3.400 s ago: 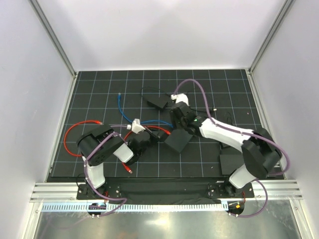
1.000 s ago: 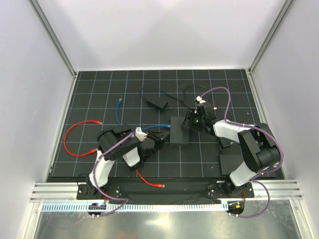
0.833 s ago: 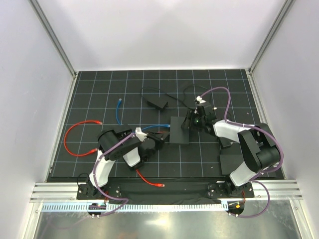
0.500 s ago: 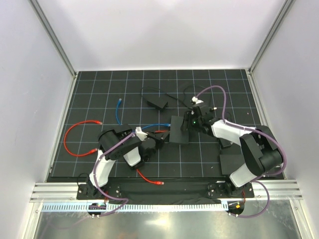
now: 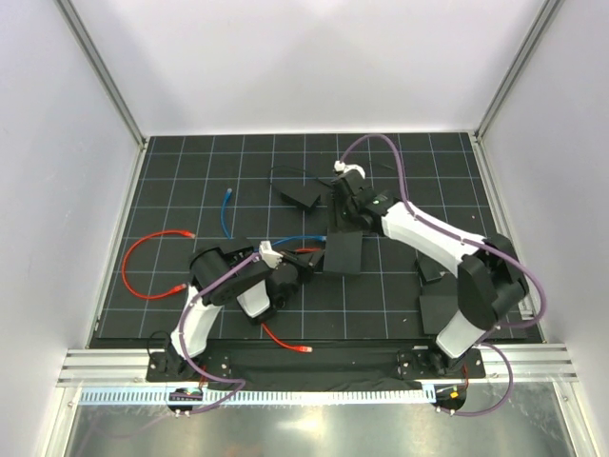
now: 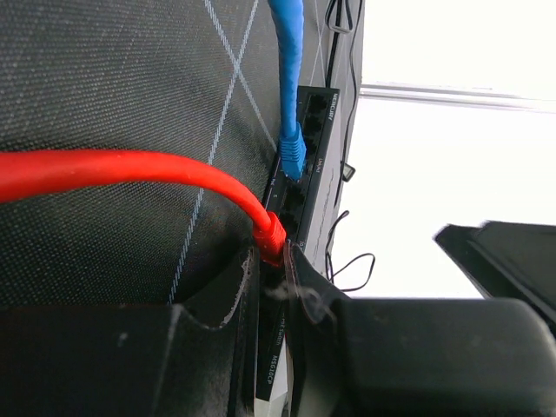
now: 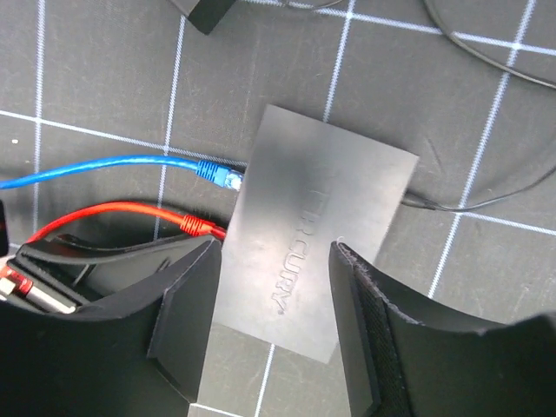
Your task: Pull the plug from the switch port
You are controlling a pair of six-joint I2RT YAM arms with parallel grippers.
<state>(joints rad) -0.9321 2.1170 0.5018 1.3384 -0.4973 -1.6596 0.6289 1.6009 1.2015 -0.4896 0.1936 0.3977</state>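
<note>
The switch [image 5: 343,252] lies flat mid-mat, also showing in the right wrist view [image 7: 321,234] and edge-on in the left wrist view [image 6: 311,130]. A blue plug [image 7: 217,174] and a red plug [image 7: 198,228] meet its left socket edge. My left gripper [image 5: 306,267] lies low at that edge, and its tips [image 6: 271,256] are shut on the red plug [image 6: 271,236]. The blue plug [image 6: 292,156] lies outside the ports just beyond. My right gripper [image 5: 344,205] hovers over the switch's far part, open [image 7: 276,247], with a finger on each side and touching nothing.
A small black power brick [image 5: 300,196] with a thin cord lies behind the switch. Flat black plates [image 5: 442,309] lie at the right. A loose blue cable [image 5: 226,209], a red cable loop [image 5: 152,257] and a red cable end [image 5: 303,349] lie on the mat.
My right gripper has swung from the switch's right side up and left to above its far part. The left gripper has stayed at the socket edge on the red plug.
</note>
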